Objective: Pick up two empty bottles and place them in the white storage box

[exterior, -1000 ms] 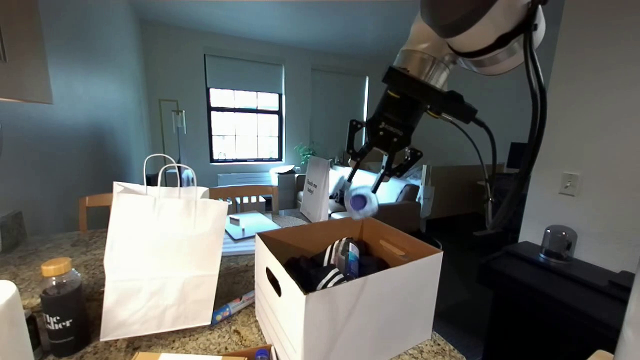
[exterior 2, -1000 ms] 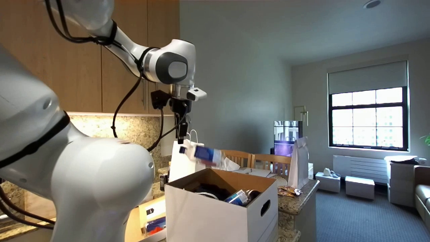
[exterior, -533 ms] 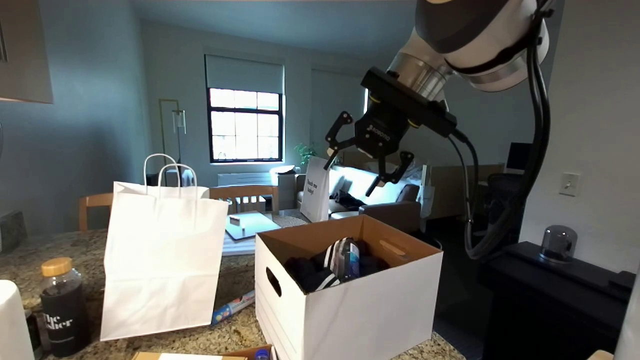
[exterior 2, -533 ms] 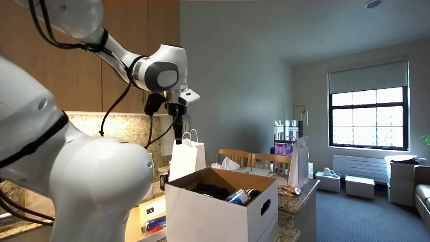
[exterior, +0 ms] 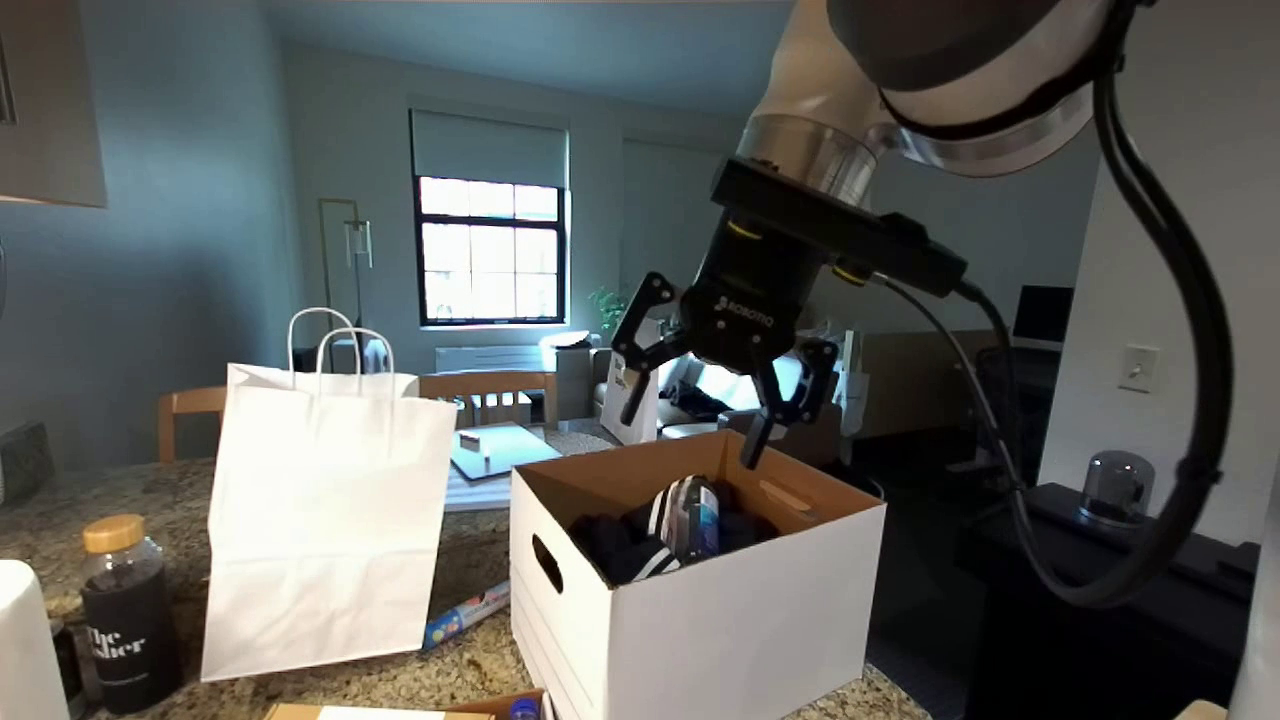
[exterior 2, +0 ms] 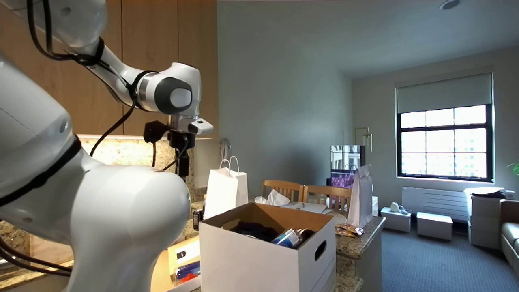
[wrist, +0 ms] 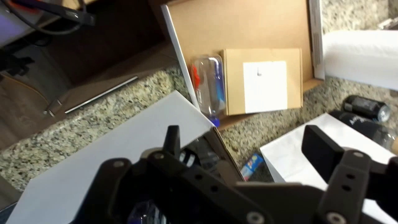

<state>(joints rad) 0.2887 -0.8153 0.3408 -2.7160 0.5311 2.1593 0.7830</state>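
The white storage box stands uncovered on the counter, holding dark cloth with white stripes. Inside it a clear bottle with a blue label lies tilted on the cloth. Another clear bottle, blue-capped, rests in a shallow cardboard tray beside the box; its blue cap peeks in at the bottom of an exterior view. My gripper hangs above the box level, jaws wide apart with nothing between them. In the wrist view the gripper spans the box corner and the bag's edge, partly covering the box.
A white paper bag with loop handles stands beside the box. Nearby are a black bottle with a wooden lid, a blue tube, a black can and a small brown carton inside the tray.
A second ago a blue-labelled bottle hung blurred below the fingers over the box; it has left them. The jaws have spread, and the arm has moved left in an exterior view.
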